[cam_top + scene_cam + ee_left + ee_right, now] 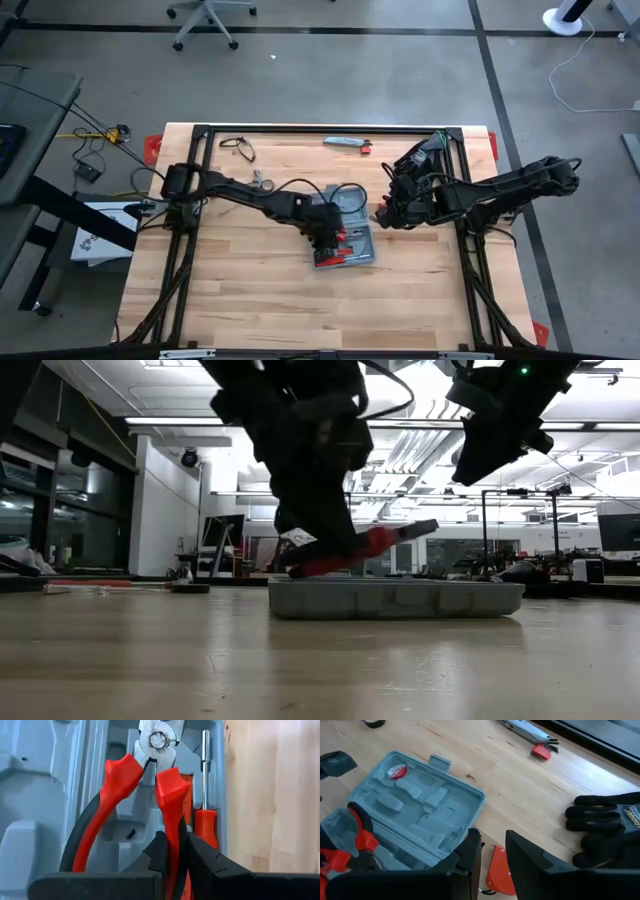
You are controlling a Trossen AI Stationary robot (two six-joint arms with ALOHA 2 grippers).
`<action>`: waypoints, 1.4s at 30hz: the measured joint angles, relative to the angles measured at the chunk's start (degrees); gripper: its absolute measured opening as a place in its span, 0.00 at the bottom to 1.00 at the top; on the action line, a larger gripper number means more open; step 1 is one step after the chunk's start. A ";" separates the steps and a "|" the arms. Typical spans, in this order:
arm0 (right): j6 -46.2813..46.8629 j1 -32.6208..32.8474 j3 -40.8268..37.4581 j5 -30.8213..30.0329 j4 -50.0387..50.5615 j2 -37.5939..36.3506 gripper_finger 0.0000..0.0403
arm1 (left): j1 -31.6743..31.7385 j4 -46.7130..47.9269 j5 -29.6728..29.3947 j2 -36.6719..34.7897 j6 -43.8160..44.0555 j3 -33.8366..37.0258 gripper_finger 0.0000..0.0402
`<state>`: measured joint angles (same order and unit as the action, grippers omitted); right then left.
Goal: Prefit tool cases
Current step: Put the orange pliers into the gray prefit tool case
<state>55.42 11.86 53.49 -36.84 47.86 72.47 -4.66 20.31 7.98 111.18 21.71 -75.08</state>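
The grey-blue tool case (345, 250) lies open on the table's middle, with its lid (415, 805) laid flat toward the far edge. Moulded recesses show in both halves. My left gripper (328, 238) stands over the case's near half, shut on red-and-black pliers (150, 780). The pliers slant just above the case (395, 598), head end (420, 528) raised. A red-handled screwdriver (205, 820) lies in a recess beside them. My right gripper (385, 213) waits high above the table, right of the lid, empty, with a small flat orange thing (497, 870) on the table below it. My left gripper pinches one of the pliers' two handles (170, 815) between its two fingers, about halfway along it, the other handle free beside it. The fingers slant down from the table's left and point along the handle. The pliers' steel head (159, 740) points away from the fingers, over the case's recesses. My right gripper has nothing between its two fingers (470, 855), and the wood shows through the gap. The fingers slant down toward the table's left. The orange thing lies on the table.
Black gloves (607, 825) lie at the far right of the table. A slim grey bar (345, 143) and a red hex-key set (543, 751) lie by the far edge, and small items (237, 148) at the far left. A black frame (300, 128) rims the table.
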 joint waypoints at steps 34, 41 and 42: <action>-0.26 -2.02 0.00 -0.68 0.00 0.00 0.20 | -0.08 2.60 -5.27 -0.03 -1.80 -0.41 0.09; -0.37 -2.14 0.00 -0.66 0.00 0.00 0.20 | 2.03 7.81 -6.03 -0.34 -6.52 -3.97 0.09; -0.39 -2.12 0.00 -0.67 0.00 0.00 0.20 | 2.58 8.44 -6.38 -0.36 -7.49 -4.69 0.09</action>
<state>55.02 9.74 53.49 -37.51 47.86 72.47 -2.08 28.75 1.61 110.83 14.21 -79.76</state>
